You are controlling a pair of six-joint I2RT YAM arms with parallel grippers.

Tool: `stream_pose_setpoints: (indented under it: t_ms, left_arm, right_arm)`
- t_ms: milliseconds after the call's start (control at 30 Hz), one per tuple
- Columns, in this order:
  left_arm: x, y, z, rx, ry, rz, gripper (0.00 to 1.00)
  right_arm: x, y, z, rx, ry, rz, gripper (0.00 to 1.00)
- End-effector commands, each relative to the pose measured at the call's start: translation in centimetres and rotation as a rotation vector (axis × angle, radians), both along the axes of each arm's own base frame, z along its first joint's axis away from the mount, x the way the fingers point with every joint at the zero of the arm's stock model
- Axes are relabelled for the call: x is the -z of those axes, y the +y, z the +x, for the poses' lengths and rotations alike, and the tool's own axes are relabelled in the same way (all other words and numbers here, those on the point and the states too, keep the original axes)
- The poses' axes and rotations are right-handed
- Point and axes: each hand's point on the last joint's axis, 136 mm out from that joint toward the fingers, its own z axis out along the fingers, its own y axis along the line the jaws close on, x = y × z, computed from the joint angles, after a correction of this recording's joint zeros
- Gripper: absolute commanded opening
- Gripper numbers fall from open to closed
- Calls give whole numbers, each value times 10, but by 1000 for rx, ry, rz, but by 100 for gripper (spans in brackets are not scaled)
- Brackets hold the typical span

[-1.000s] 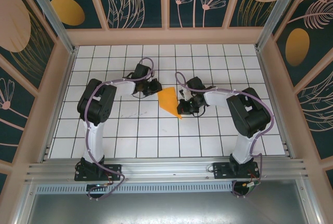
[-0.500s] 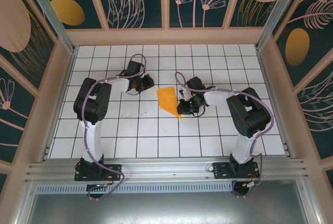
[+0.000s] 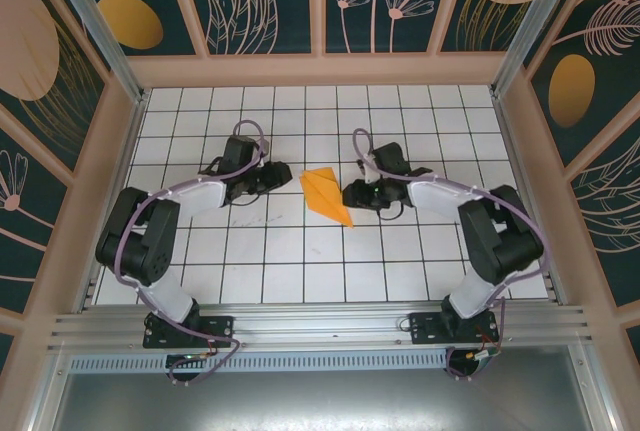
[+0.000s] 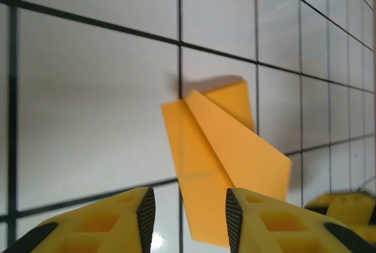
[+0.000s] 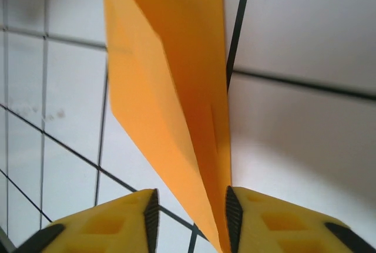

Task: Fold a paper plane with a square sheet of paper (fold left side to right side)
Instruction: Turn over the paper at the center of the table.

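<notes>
The orange square sheet of paper lies folded into a pointed paper plane (image 3: 326,194) on the white tiles at the table's middle, nose toward the near right. In the left wrist view the paper plane (image 4: 217,153) shows a raised flap and lies just ahead of my left gripper (image 4: 191,218), whose jaws stand open. In the top view my left gripper (image 3: 283,179) sits a little left of the paper. My right gripper (image 3: 350,194) is at the paper's right edge. Its jaws (image 5: 191,218) are open and raised a little above the table, clear of the paper plane (image 5: 170,88).
The white tiled table (image 3: 300,271) has pink side walls (image 3: 108,191) and a back wall (image 3: 320,69). An aluminium rail (image 3: 320,323) runs along the near edge by the arm bases. A yellow finger of the right gripper (image 4: 346,206) shows beyond the paper in the left wrist view.
Both grippers have opened. The left arm has swung out to the left and its gripper has backed off the paper. The right gripper let go, and the paper's flaps have sprung up.
</notes>
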Motion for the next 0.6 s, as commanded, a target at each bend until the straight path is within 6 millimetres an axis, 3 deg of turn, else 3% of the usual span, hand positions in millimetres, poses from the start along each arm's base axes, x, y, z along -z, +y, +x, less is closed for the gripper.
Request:
stream_pose_setpoints:
  t_ms: [0, 233, 433, 567]
  left_arm:
    - [-7, -24, -13, 40, 13, -94, 41]
    - [8, -63, -15, 82, 71, -156, 43]
    - [14, -60, -8, 50, 69, -112, 46]
    - [16, -60, -8, 46, 77, -109, 47]
  right_arm:
    - [-23, -8, 19, 7, -125, 5, 44]
    - [-9, 16, 31, -129, -166, 68, 47]
    - [2, 34, 36, -186, -144, 141, 46]
    - [4, 40, 35, -207, -131, 176, 39]
